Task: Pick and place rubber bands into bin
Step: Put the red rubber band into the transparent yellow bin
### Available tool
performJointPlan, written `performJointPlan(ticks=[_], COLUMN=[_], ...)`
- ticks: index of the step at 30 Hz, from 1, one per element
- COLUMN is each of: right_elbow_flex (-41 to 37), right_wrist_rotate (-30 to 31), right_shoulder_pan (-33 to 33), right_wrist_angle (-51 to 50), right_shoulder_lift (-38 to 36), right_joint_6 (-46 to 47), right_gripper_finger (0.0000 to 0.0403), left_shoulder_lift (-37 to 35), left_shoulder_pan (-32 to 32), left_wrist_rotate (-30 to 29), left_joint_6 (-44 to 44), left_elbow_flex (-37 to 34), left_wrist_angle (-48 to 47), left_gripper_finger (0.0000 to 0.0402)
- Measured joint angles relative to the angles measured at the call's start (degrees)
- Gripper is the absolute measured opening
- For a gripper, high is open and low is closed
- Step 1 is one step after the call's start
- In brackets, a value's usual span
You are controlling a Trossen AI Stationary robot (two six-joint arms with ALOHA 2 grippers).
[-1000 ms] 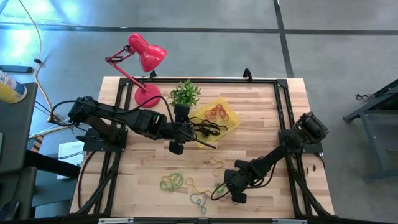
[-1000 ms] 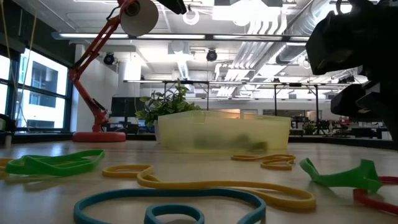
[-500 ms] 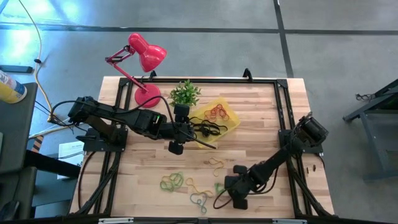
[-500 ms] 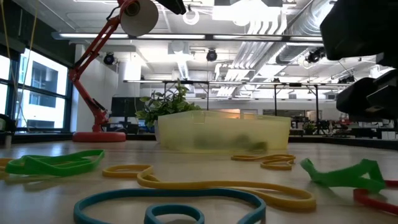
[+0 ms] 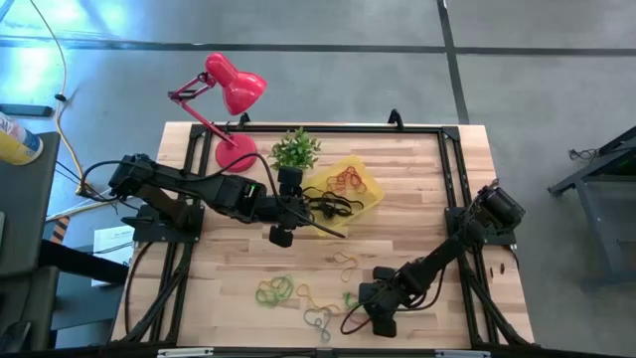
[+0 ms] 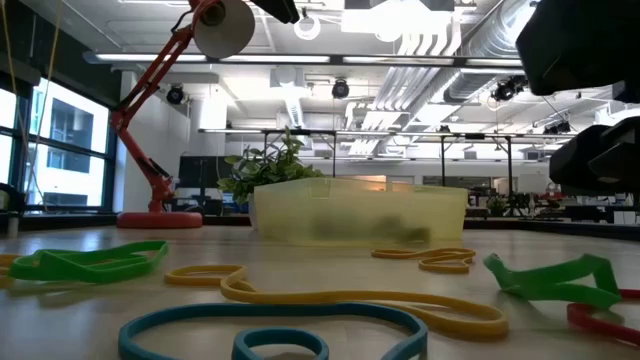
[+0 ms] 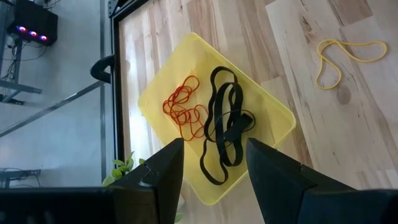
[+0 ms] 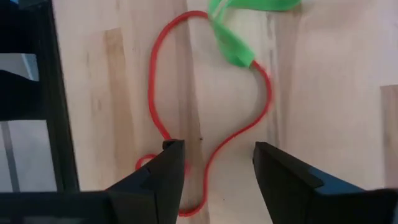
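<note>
Clearly the step in hand is a fresh pick near the front of the table [image 5: 417, 179]: the right gripper [image 5: 376, 310] hangs low over the loose rubber bands [image 5: 298, 296], its fingers [image 8: 163, 180] spread apart and empty, straddling a thin red band [image 8: 205, 106] that lies flat on the pale wood beside a broader, flat green band [image 8: 233, 43]. The next move, as I judge it, calls for dropping the fingers around a strand of that red loop and pinching it against the boards; so thin and floppy a loop could easily slip out. The left gripper [image 7: 211, 168] waits above the bin [image 5: 370, 194], fingers apart with nothing between them. That bin is a shallow, translucent yellow plastic tray with rounded corners, sitting toward the back of the table by a small green plant [image 5: 295, 149] and a glossy red desk lamp [image 5: 227, 94]; it already holds tangled black bands [image 7: 227, 124] and a cluster of small red ones [image 7: 186, 112]. A yellow band [image 7: 345, 53] lies apart on the wood grain, and green, yellow and blue loops sprawl limply near the front edge.
</note>
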Motion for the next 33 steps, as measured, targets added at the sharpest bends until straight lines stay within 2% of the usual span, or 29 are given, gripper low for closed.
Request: performJointPlan(ticks=[13,26,33], right_elbow_flex=[0.0,0.0,0.0], right_wrist_rotate=[-2.7,-0.8,2.8], right_shoulder_pan=[2.8,2.9,2.4], right_wrist_angle=[5.1,2.0,2.0], right_shoulder_lift=[0.0,0.0,-0.1], right_joint_6=[0.1,0.2,0.4], right_gripper_finger=[0.0182,0.0182,0.0181], left_shoulder_lift=[0.0,0.0,0.0], left_shoulder_pan=[0.0,0.0,0.0], left_wrist_rotate=[0.0,0.0,0.0], left_joint_6=[0.4,0.5,0.5], left_elbow_flex=[0.0,0.0,0.0], left_wrist_angle=[0.0,0.0,0.0], left_gripper_finger=[0.0161,0.0161,0.0161])
